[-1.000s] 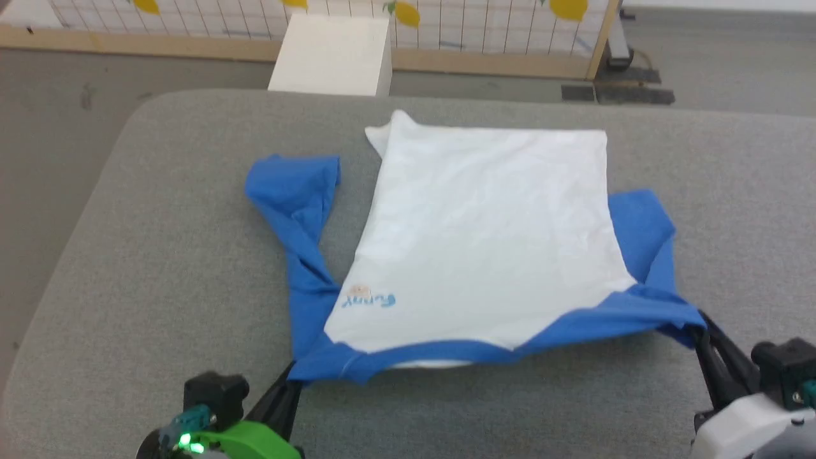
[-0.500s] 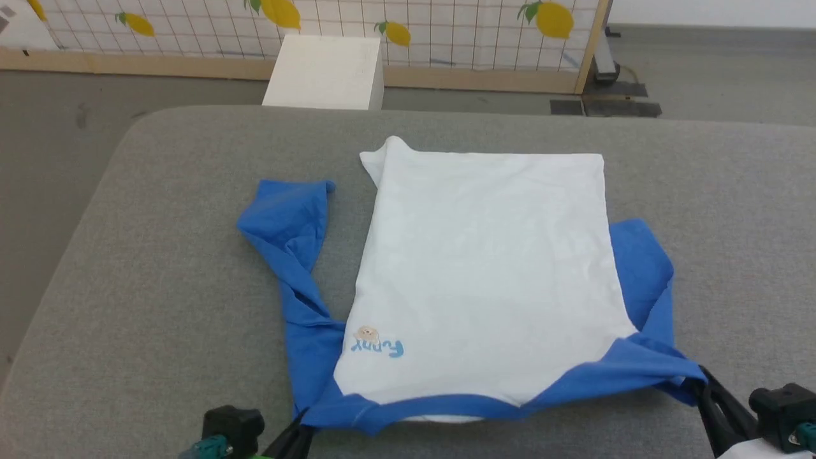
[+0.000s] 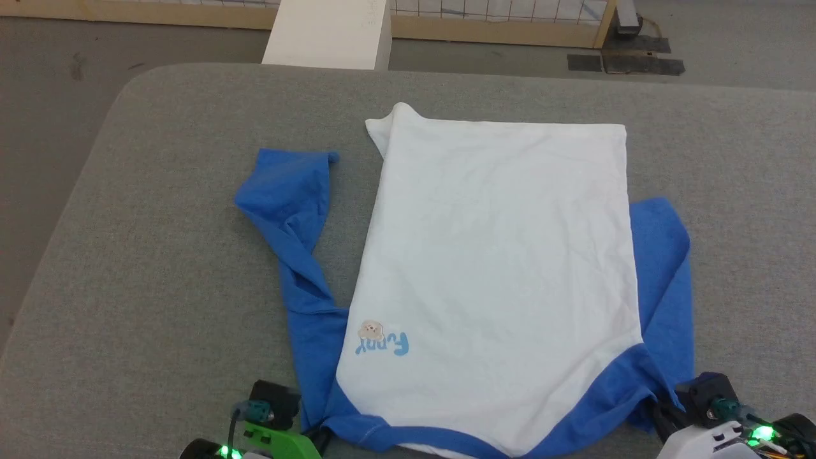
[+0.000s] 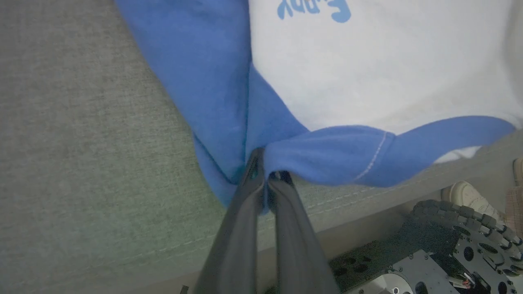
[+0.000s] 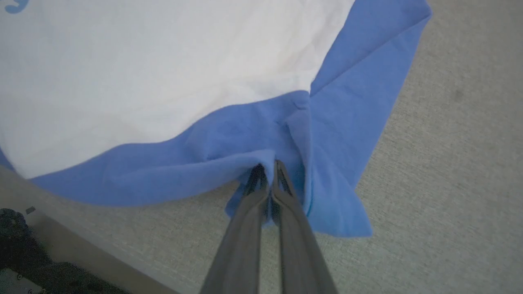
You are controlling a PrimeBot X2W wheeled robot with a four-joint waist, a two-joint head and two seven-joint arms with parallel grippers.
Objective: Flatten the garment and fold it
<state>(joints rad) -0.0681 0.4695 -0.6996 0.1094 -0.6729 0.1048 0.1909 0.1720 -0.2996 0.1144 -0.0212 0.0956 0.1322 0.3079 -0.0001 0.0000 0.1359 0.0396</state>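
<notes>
The garment, a white T-shirt with royal-blue sleeves and neckline, lies face up on the grey cushion, neckline toward me. Its light-blue lettering and beige bear patch sit at the lower left of the white body. My left gripper is shut on the blue shoulder fabric at the near left corner. At the near right corner my right gripper is shut on the blue shoulder fabric. The left sleeve lies twisted; the right sleeve lies flatter. Both grippers sit at the cushion's near edge.
A white box stands on the floor beyond the cushion's far edge, before a wooden-framed grid panel. The robot's base shows below the cushion's near edge in the left wrist view, beside a person's shoe.
Both grippers have drawn the shoulders toward the near edge, so the shirt body lies longer and flatter. The right sleeve has straightened. The head camera has tilted down.
</notes>
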